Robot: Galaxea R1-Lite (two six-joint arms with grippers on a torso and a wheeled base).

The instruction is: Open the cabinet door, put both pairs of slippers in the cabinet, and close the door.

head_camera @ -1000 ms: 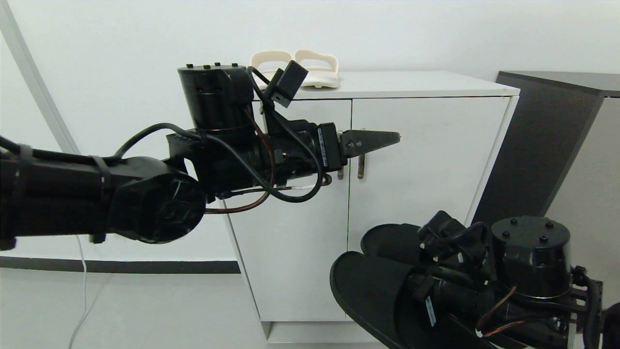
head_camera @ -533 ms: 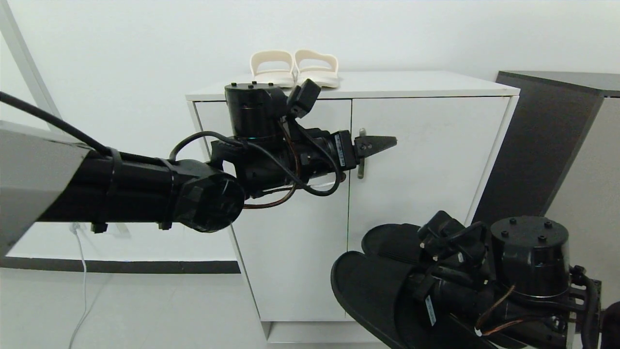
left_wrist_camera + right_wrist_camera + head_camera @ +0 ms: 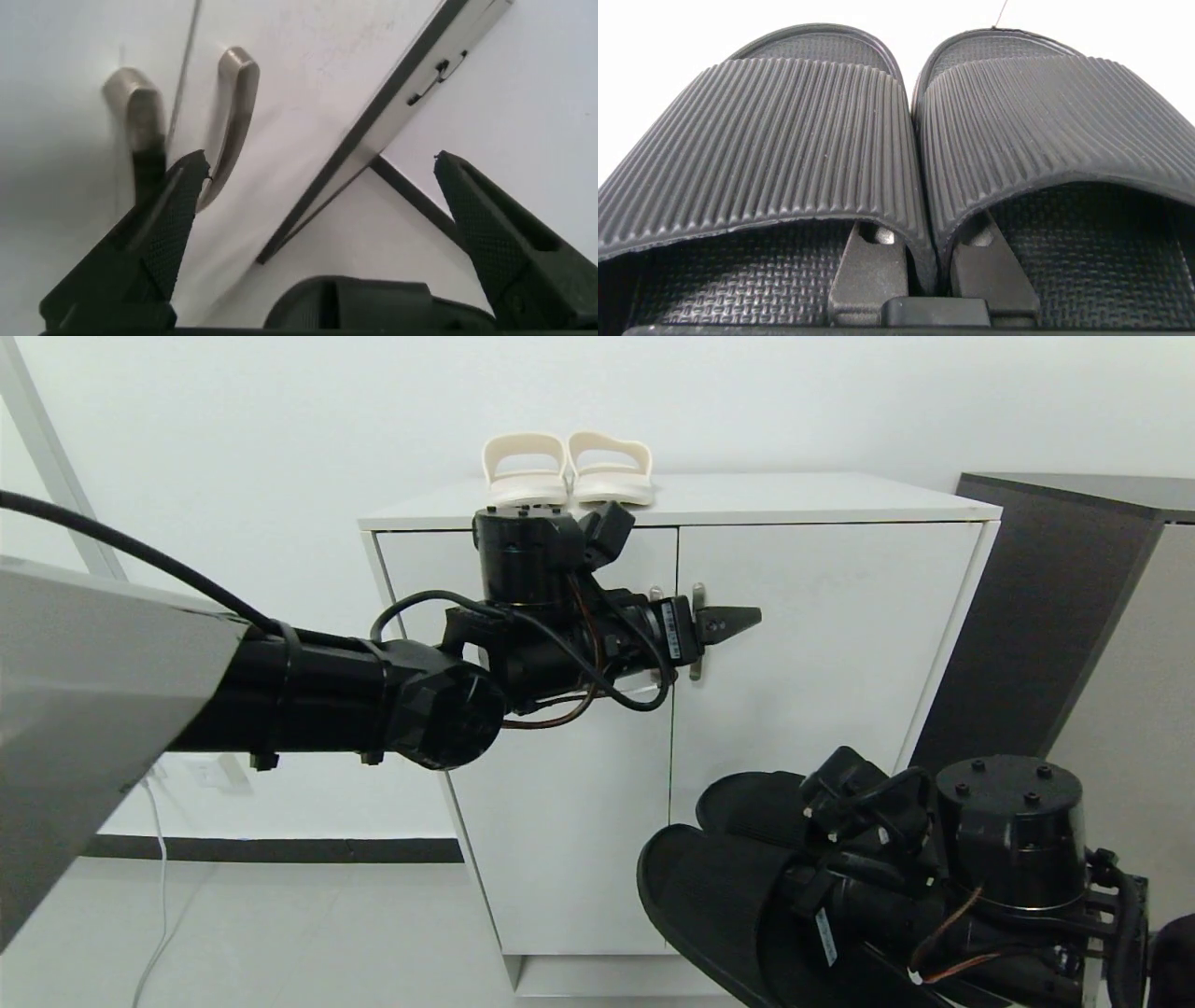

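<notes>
The white cabinet (image 3: 822,616) stands with both doors shut. Its two metal handles flank the middle seam; the right door's handle (image 3: 696,663) (image 3: 231,121) lies just beside one finger (image 3: 159,243) of my left gripper (image 3: 738,616) (image 3: 320,159), which is open in front of that door. A beige pair of slippers (image 3: 567,471) rests on the cabinet top. My right gripper (image 3: 929,266) is low in front of the right door, shut on the inner edges of the black pair of slippers (image 3: 719,877) (image 3: 906,140), held side by side.
A dark grey unit (image 3: 1055,616) stands right of the cabinet, close to its side. White wall lies behind, and pale floor below with a thin cable (image 3: 154,915) at the left. The left door's handle (image 3: 140,121) sits next to the right one.
My left arm has stretched forward toward the cabinet, bringing its gripper up to the right door's handle. The right arm with the black slippers has barely moved.
</notes>
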